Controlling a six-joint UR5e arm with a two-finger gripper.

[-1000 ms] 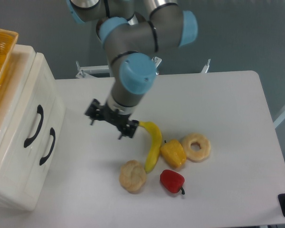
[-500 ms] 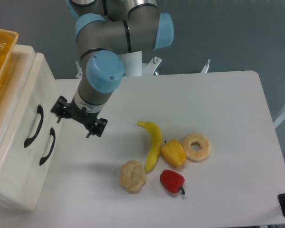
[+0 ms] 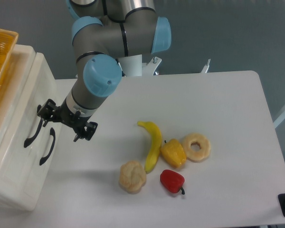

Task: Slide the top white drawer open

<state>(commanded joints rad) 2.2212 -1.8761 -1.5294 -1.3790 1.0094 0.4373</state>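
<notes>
Jaws point(image 3: 65, 123) have swung left across the tabletop point(image 3: 218, 109), away from the banana point(image 3: 153, 144), now spread & right beside the top drawer's point(image 3: 19, 118) black handle point(image 3: 34, 127), far left; drawer still closed, grab not yet made

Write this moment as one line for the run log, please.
phase: approach | gripper: open, beside handle of top white drawer, no grasp visible | drawer: closed | banana: untouched on table
</notes>
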